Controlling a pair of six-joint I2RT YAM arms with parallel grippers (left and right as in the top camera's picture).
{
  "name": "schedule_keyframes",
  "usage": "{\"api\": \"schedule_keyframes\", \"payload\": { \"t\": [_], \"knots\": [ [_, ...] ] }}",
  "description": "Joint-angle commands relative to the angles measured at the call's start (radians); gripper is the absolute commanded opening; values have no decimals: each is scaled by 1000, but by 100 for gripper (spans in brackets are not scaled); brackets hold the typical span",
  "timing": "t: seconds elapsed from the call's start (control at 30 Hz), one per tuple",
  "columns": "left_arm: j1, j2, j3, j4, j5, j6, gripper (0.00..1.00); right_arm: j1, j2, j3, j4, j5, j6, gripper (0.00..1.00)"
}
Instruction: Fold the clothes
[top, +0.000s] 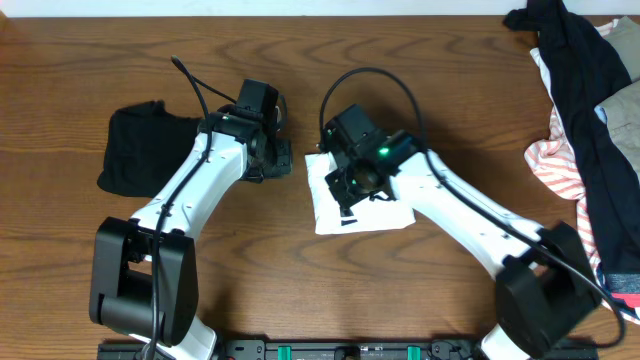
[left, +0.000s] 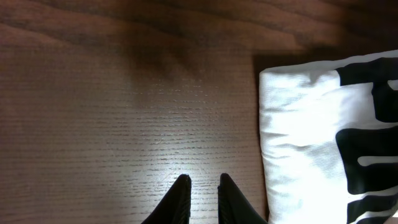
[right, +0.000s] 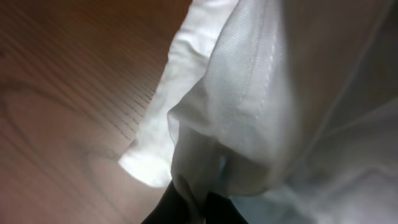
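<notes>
A: Far left, what is recorded?
B: A black garment (top: 135, 148) is seen lying on the table (top: 450, 70). It is to the left of the left gripper (top: 274, 155) and is not touched by it.

A: Left gripper's state?
B: Its fingers (left: 180, 196) are drawn nearly together over bare wood, and nothing is held between them. The white shirt (left: 298, 137), folded, is found just to the right of the fingertips and apart from them. Black marks (left: 367, 149) are shown on its upper face.

A: And the right gripper?
B: The right gripper (top: 352, 182) is placed over the shirt's far part. In the wrist view it is clenched on a gathered fold of the white cloth. The cloth is pinched between the dark fingers (right: 165, 208), and loose folds are bunched ahead of them.

A: Farther right?
B: A pile of clothes (top: 585, 120), black, red-striped and beige, is heaped well to the right of the right gripper. It is at the table's edge and untouched.
</notes>
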Motion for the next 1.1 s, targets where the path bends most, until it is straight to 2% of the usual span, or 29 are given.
{"api": "schedule_keyframes", "payload": {
  "t": [0.0,0.23,0.5,0.6,0.77,0.97,1.07],
  "knots": [
    [5,-1,-4,-5,-9,13,17,25,35,17,9,2,18,4],
    [5,-1,-4,-4,-9,13,17,48,40,17,51,-6,18,5],
    [5,-1,-4,2,-9,13,17,72,40,17,60,-77,-29,15],
    [5,-1,-4,6,-9,13,17,79,40,17,63,-124,-61,26],
    [5,-1,-4,9,-9,13,17,78,40,17,63,-133,-94,26],
    [5,-2,-3,15,-9,14,17,33,13,37,48,-89,-110,28],
    [8,-20,11,17,-9,18,17,-13,-43,67,0,43,-69,28]
  ]
}}
